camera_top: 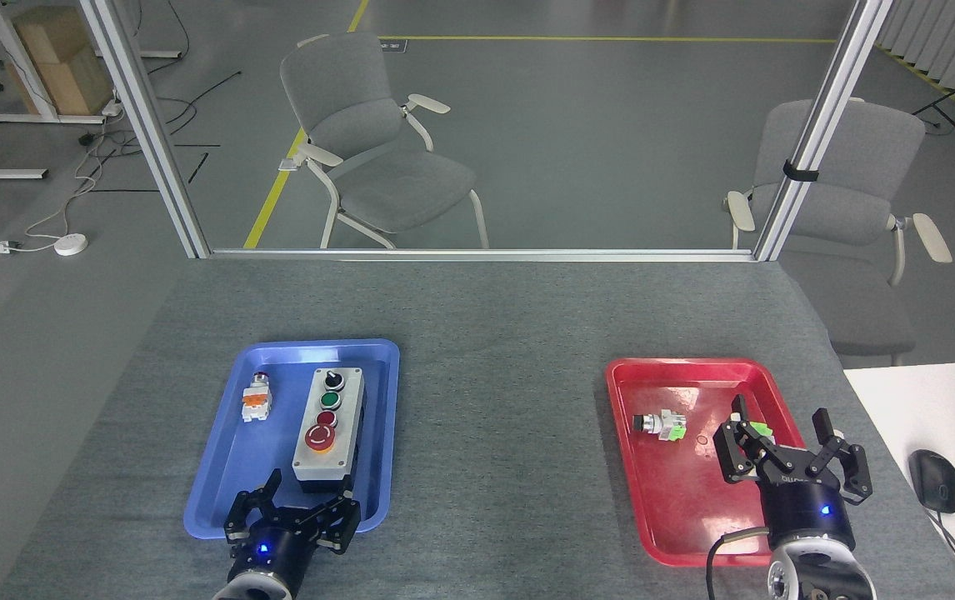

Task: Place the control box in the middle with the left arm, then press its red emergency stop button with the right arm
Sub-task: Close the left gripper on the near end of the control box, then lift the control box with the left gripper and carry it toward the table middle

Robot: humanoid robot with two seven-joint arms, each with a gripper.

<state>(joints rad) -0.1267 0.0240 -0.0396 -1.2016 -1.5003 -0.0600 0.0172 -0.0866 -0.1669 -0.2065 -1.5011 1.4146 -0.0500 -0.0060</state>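
Head view: the control box [327, 427] lies lengthwise in the blue tray [227, 467], on the tray's right half, with its black knob at the far end and the red stop button [319, 437] on its yellow ring at the near end. A small white-and-orange switch [256, 401] sits to the box's left in the same tray. The left gripper [304, 510] hangs over the tray's near edge, just in front of the box's near end; its fingers [265, 495] are spread wide and hold nothing. The middle [498, 433] of the grey bench is bare felt between the two trays. The right gripper [786, 437] is above the right side of the red tray [669, 517], its fingers [821, 421] parted and empty. A small green-and-white part [759, 430] shows between those fingers in the tray, and another small part [661, 424] with a green block lies further left. Two grey chairs [377, 142] stand on the floor beyond the bench.
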